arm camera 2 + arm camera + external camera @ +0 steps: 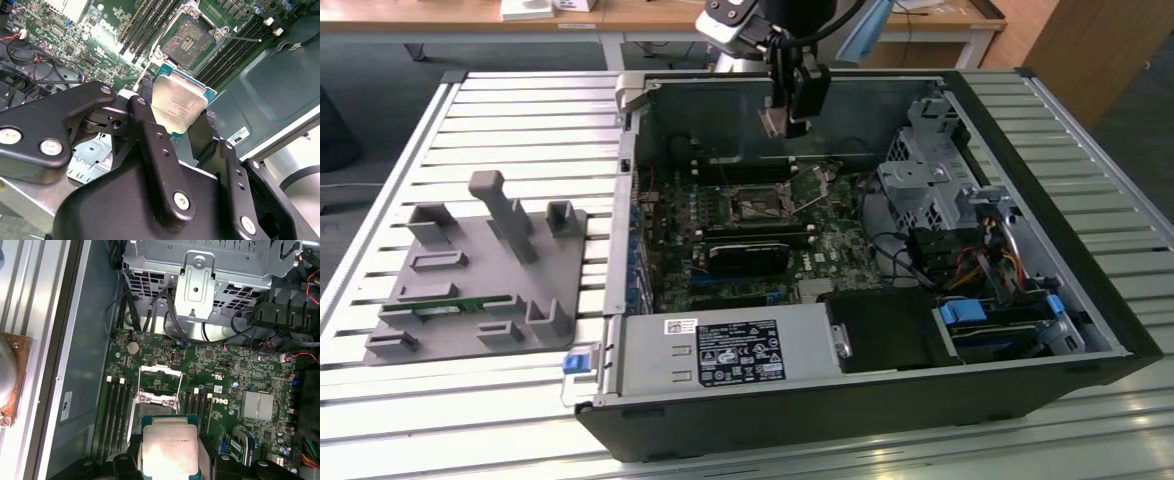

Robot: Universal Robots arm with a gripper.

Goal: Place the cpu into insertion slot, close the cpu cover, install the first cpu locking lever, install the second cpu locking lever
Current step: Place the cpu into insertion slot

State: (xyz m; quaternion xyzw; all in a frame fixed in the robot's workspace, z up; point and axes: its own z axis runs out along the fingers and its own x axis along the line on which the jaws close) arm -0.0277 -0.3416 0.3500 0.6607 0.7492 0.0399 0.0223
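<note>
My gripper (789,122) hangs over the case's far side, jaws clamped on two opposite edges of the cpu (179,107). I hold it tilted, I judge, so it must be levelled to seat square. The slot (192,40) lies bare below, slightly nearer.

The silver-faced cpu (180,102) is hanging tilted, clear of the insertion slot (754,206), which is lying bare mid-frame in the exterior view, cpu cover (159,369) standing open.
</note>
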